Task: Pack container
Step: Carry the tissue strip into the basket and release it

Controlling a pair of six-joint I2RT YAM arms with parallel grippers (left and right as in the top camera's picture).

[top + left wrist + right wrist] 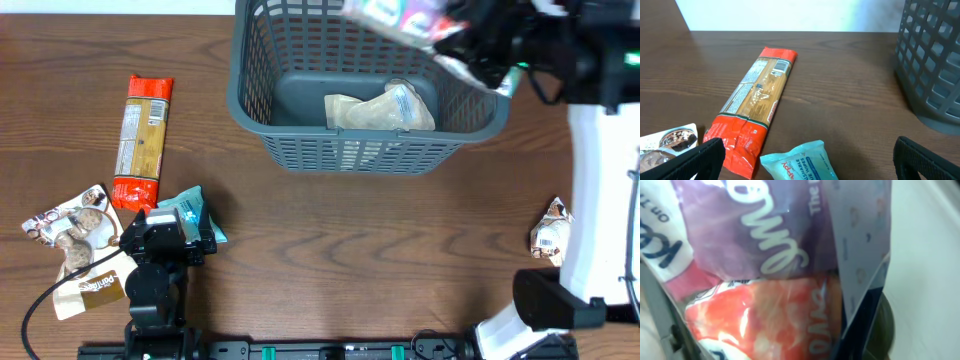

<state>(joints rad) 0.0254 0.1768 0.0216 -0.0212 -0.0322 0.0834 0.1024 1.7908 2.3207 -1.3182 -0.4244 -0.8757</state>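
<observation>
**Overhead and wrist views, read from left to right.** At the far left of the wooden table (330, 250) we see a white cookie packet (68, 225). Its tan part (92, 288) lies just nearer the robot and is crossed by a black cable (40, 290).

Next comes a long orange pasta packet (143, 140), lying lengthwise away from the robot. Just right of its near end lies a teal wipes packet (205, 215). The left gripper (809, 149) is poised over this teal packet with its jaws spread wide and nothing between them. In the left wrist view we see one dark finger at each lower corner, with the wipes packet between and beneath them.

The container (365, 150), a dark grey lattice basket, stands on the far side of the table, right of centre and well apart from the left gripper. On its floor lies a pale, clear-wrapped packet (385, 108).

Above the container's far right corner, the right gripper (468, 48) is closed on a purple-and-orange snack bag (400, 15). This bag is blurred in the overhead view and fills the right wrist view, where we cannot make out the fingers themselves.

At the far right, near the right arm's white base (590, 200), lies a small brown-and-white packet (550, 232).
</observation>
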